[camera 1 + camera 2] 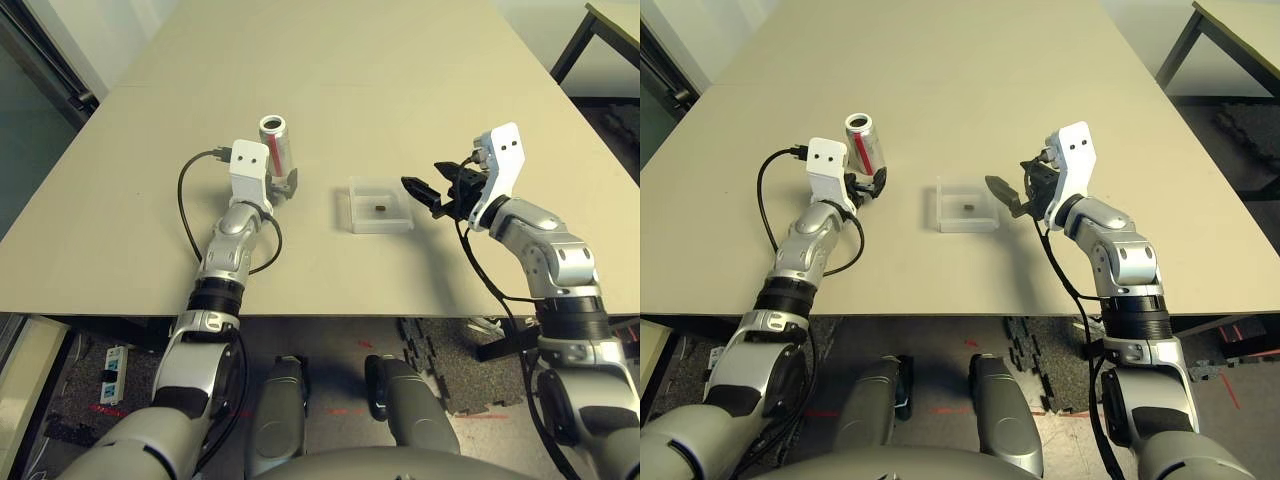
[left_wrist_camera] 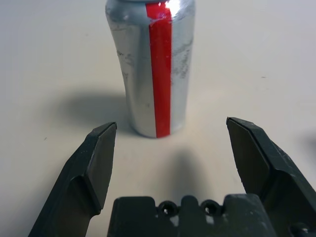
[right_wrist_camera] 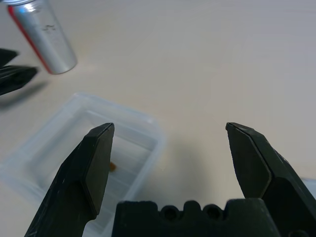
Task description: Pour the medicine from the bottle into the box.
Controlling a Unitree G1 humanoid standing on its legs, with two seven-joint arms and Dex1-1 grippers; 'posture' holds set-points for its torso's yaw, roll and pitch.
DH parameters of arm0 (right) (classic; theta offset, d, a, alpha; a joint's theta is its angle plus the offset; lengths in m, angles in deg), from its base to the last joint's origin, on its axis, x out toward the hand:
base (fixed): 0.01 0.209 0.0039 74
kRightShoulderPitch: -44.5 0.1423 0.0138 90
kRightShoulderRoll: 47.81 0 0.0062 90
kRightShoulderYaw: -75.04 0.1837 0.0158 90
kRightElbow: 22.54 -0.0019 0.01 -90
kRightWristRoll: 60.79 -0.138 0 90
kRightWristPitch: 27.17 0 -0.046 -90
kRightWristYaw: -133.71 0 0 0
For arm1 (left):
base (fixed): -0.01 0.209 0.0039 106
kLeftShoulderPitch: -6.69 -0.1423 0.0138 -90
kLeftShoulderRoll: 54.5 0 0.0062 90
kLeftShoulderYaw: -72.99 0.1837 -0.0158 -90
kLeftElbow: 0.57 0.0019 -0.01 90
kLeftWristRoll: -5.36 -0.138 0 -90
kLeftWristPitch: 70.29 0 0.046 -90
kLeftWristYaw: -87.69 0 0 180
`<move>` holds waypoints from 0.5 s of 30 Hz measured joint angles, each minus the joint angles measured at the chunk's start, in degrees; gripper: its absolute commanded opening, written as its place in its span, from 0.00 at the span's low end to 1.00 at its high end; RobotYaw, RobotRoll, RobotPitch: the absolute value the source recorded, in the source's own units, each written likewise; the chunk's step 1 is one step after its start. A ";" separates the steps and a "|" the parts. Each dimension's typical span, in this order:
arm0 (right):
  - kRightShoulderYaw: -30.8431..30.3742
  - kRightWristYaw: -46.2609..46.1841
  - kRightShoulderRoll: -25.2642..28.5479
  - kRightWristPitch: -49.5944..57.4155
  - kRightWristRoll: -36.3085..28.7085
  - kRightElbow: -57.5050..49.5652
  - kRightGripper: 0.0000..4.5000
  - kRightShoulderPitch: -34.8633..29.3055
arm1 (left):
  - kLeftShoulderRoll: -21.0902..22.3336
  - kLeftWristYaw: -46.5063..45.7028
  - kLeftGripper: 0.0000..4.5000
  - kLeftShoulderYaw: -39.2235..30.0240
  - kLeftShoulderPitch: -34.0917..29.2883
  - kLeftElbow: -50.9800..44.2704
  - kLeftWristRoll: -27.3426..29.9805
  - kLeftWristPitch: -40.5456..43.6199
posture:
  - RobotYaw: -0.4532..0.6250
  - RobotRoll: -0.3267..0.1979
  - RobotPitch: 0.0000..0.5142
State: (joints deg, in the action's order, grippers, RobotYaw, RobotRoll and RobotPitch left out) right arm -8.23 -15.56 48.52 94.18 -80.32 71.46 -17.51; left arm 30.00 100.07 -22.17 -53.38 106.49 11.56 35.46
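Standing: one bottle (image 1: 274, 141) — one box (image 1: 379, 204), one medicine (image 1: 381, 208).

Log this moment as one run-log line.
bottle: upright on table, free | left gripper: open, just short of bottle | medicine: in box | right gripper: open, at box's right edge

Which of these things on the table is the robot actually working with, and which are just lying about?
Part of the job:
- bottle, standing upright
- box
- medicine, lying in the box
- left gripper, open
- right gripper, open

Just there:
- table
- black cable on the left arm
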 measured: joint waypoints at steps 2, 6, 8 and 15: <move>1.15 -0.53 0.04 -0.25 -0.04 -0.14 1.00 -0.17 | 0.58 0.39 0.99 -0.04 -2.82 -5.86 0.80 3.66 | 0.46 0.62 0.35; 3.87 -2.48 -0.22 -2.39 -0.12 -0.25 1.00 -0.48 | 2.23 0.57 0.99 -1.61 -7.63 -15.21 2.82 9.91 | 0.47 0.62 0.37; 5.07 -3.46 -0.30 -3.56 -0.09 -0.04 1.00 -0.56 | 2.79 0.56 0.99 -2.58 -8.59 -17.15 3.39 11.49 | 0.49 0.62 0.39; 12.80 -12.53 0.98 -12.19 1.15 9.97 1.00 0.12 | 9.21 1.01 0.99 -9.81 -9.59 -17.32 5.34 11.18 | 0.52 0.62 0.44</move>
State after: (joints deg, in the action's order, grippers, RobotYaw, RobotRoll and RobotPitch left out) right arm 4.57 -28.09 49.50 81.98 -79.17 81.43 -17.39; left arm 39.21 101.07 -31.98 -62.97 89.17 16.90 46.64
